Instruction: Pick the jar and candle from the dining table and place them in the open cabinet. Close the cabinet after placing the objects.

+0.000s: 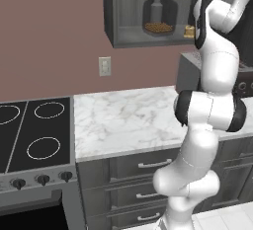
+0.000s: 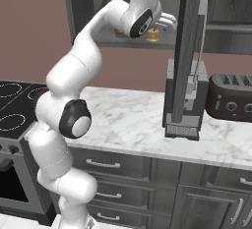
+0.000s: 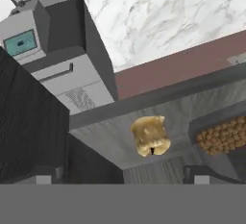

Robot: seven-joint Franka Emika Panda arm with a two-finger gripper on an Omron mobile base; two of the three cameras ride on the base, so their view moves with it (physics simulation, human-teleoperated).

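Observation:
The jar, clear glass with brown grainy contents, stands on the shelf of the open wall cabinet. To its right on the same shelf sits the small tan candle. In the hand view the candle lies just beyond my gripper, clear of both fingertips, with the jar's brown contents beside it. My gripper is open at the cabinet mouth, next to the candle, and holds nothing. The dining table is out of view.
The cabinet door stands open, edge-on, right of my hand. Below it a grey coffee machine and a dark toaster stand on the marble counter. A black stove lies at the left.

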